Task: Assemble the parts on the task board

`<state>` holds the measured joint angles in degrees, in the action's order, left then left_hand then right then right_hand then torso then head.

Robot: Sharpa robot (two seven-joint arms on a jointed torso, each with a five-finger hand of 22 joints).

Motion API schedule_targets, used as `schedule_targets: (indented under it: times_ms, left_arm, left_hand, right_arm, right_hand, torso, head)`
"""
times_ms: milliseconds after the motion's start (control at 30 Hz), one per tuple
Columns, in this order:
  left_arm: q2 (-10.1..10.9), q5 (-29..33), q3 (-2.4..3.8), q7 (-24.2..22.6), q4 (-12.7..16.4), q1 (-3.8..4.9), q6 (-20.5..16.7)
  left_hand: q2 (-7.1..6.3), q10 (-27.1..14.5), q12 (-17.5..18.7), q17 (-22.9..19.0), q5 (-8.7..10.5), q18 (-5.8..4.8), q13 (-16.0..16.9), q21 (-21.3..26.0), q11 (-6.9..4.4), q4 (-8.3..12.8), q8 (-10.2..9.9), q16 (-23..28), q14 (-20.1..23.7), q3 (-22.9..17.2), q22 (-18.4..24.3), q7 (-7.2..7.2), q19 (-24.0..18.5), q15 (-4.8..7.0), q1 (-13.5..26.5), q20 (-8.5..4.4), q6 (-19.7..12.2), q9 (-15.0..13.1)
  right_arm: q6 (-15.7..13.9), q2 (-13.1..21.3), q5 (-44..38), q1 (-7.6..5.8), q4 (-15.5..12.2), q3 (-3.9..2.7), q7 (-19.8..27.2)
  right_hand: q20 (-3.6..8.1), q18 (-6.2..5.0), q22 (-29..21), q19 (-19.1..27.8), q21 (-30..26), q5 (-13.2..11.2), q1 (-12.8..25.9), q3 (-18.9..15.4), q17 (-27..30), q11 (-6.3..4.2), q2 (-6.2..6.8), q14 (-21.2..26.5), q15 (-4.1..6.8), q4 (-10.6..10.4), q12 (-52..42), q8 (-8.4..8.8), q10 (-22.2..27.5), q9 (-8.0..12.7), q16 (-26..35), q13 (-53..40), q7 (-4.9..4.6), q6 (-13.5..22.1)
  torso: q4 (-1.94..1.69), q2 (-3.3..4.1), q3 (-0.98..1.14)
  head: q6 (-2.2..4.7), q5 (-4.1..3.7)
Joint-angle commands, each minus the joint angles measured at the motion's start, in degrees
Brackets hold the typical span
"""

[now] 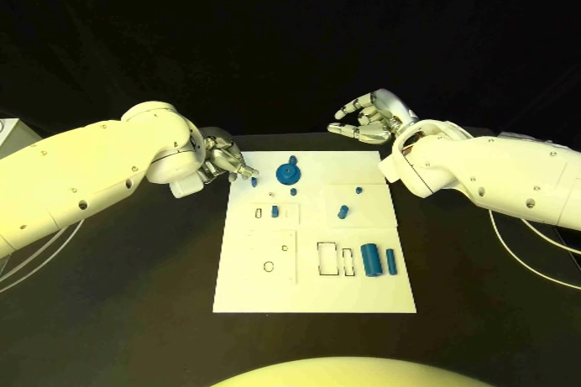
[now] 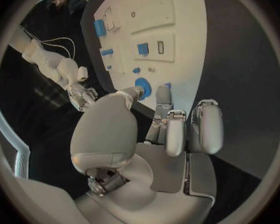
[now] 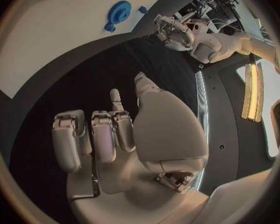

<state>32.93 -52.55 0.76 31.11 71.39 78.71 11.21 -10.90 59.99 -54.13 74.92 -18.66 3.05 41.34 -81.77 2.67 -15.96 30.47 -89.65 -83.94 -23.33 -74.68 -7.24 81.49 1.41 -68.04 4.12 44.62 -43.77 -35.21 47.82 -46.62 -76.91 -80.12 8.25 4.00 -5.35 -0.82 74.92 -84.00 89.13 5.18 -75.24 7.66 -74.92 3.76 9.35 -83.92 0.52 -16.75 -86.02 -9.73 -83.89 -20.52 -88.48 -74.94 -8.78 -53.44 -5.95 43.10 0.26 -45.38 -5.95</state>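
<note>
Looking down: we see a black table (image 1: 121, 320) with the white task board (image 1: 315, 299) in the middle, nearly square and reaching from 6 o'clock, nearest us, to 12 o'clock.

Nearest parts: toward the board's 4 o'clock corner stand a large blue cylinder (image 1: 370, 259) and a thin blue bar (image 1: 389, 259), both upright along the line from 6 to 12 o'clock, beside two empty outlined slots.

Middle parts: a little past centre, a small blue block (image 1: 274, 211) sits at 10 o'clock and a short blue peg (image 1: 344, 211) at 2 o'clock, the peg slightly tilted.

Far part: the round blue gear (image 1: 288, 172) lies near the board's far edge, at about 11 o'clock, flat, with a small hub on top.

Left hand (image 1: 225, 164): it hovers at the board's far left corner, 10 o'clock, fingers loosely apart and pointing at the gear; we judge that it holds nothing.

Right hand (image 1: 369, 118): it hangs past the board's far edge at 1 o'clock, raised off the table, fingers curled partway and apart, holding nothing.

Key relation: the gear lies just beside the left hand's fingertips (image 2: 163, 92), toward 3 o'clock from them, while the right hand is well apart from it. We judge the left hand to be the nearer one for the coming grasp.
</note>
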Motion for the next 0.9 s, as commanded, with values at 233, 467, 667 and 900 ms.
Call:
schedule_targets:
  times_ms: [233,467,667,900]
  left_arm:
    - [-1.9,1.3,0.17,-3.4,-5.9,0.6,0.1]
    - [-4.4,-0.7,0.1,-3.3,-10.8,0.72,2.6]
    - [-6.2,-1.3,-0.29,-3.3,-13.4,0.71,5.4]
    - [-7.6,-1.4,-0.84,-3.6,-15.1,0.68,6.8]
  left_hand:
    - [-0.31,0.0,-0.3,14.8,0.25,0.33,-0.5,-0.1,0.3,-0.7,-0.5,-0.1,-5.9,0.9,-0.5,-0.23,0.3,-0.67,0.3,0.63,0.3,1.1]
    - [-0.26,0.1,-0.5,14.8,0.3,0.28,-0.9,-0.2,0.3,-0.8,-0.5,-0.2,-5.9,2.1,-0.8,-0.16,0.5,-0.72,1.7,0.73,0.7,1.7]
    - [-0.48,0.1,-0.7,14.7,0.43,0.28,-0.9,-0.2,0.24,-0.7,-0.4,-0.1,-5.9,2.7,-0.9,-0.07,0.5,-0.68,2.2,0.73,0.9,2.0]
    - [-0.49,0.3,-1.2,14.7,0.8,0.23,-0.8,-0.4,0.14,-0.8,-0.2,-0.1,-5.9,3.7,-1.1,0.07,0.6,-0.61,3.2,0.69,1.2,2.3]
  right_arm:
    - [-0.5,0.2,0.5,0.02,0.0,0.0,1.5]
    - [-0.6,0.4,0.5,0.02,-0.5,0.0,1.5]
    - [-0.5,0.5,0.5,0.02,-0.8,-0.01,1.5]
    - [-0.5,0.4,0.5,0.01,-0.8,-0.01,1.5]
  right_hand:
    - [-0.38,0.42,14.0,-5.3,-0.6,0.3,0.3,-0.5,-10.8,0.36,-0.37,-5.0,-0.36,0.1,0.6,-0.11,-2.4,0.0,0.4,-11.8,-0.05,0.4]
    - [-0.38,0.38,13.9,-5.2,-0.8,0.4,0.3,-0.6,-10.7,0.36,-0.44,-5.0,-0.36,0.1,0.7,-0.12,-2.3,0.0,0.4,-11.8,-0.05,0.4]
    - [-0.38,0.38,13.9,-5.2,-0.8,0.6,0.3,-0.6,-10.7,0.36,-0.53,-5.0,-0.36,0.1,0.7,-0.13,-2.3,0.1,0.4,-11.8,-0.05,0.4]
    - [-0.38,0.37,13.9,-5.2,-0.8,0.7,0.3,-0.7,-10.7,0.35,-0.61,-4.9,-0.36,0.1,0.7,-0.14,-2.3,0.1,0.5,-11.8,-0.05,0.5]
  torso:
    - [-0.08,0.17,-0.05]
    - [0.1,0.41,-0.07]
    - [0.19,0.79,-0.17]
    - [0.18,0.94,-0.19]
  head:
    - [0.83,0.1]
    - [0.87,0.6]
    - [0.91,0.67]
    - [0.91,0.77]
